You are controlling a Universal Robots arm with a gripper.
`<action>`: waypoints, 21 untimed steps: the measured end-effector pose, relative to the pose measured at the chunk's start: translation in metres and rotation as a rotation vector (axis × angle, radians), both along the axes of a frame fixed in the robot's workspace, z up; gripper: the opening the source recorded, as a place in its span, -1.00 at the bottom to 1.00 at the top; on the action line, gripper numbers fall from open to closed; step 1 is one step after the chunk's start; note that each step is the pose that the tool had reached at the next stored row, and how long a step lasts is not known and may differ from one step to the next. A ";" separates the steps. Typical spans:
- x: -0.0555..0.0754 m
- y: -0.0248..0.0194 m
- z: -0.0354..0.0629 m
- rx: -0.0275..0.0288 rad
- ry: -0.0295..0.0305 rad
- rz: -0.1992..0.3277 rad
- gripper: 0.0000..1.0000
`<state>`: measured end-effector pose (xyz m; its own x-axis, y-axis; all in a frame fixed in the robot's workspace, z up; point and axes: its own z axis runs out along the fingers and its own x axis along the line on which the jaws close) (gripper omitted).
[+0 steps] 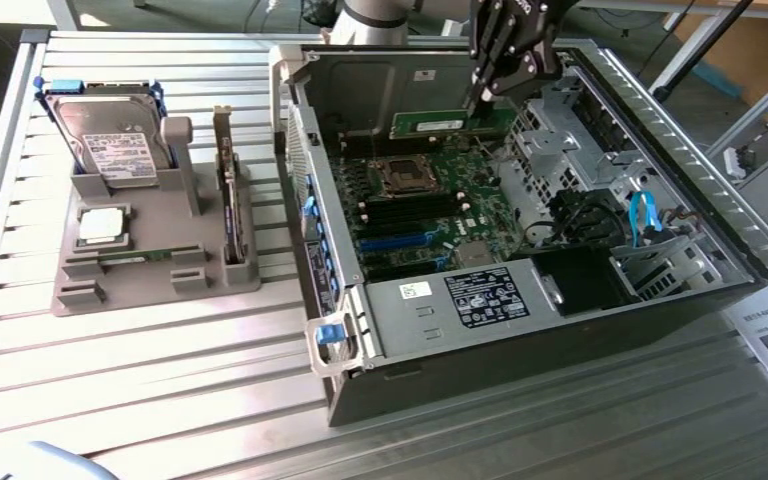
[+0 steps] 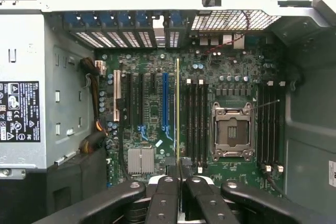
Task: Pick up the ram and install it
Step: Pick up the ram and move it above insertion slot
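One end of the ram (image 1: pixel 431 125) hidden behind the gripper (image 1: pixel 488 98), clamped on it above the open case (image 1: pixel 518 360); motherboard (image 1: pixel 424 215) inside.

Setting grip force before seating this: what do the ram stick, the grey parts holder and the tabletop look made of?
Ram: rigid green circuit board, matte, white label; likely fibreglass laminate. Parts holder: uniform matte grey with blocky moulded slots; looks plastic, possibly printed. Table: silvery ribbed slats with soft glare; probably aluminium.
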<state>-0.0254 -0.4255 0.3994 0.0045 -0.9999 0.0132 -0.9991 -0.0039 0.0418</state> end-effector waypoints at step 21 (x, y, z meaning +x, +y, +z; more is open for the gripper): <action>0.000 0.0088 -0.0059 -0.0009 0.0000 0.000 -0.76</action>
<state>-0.0254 -0.4166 0.3935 0.0045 -0.9999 0.0141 -0.9991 -0.0039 0.0418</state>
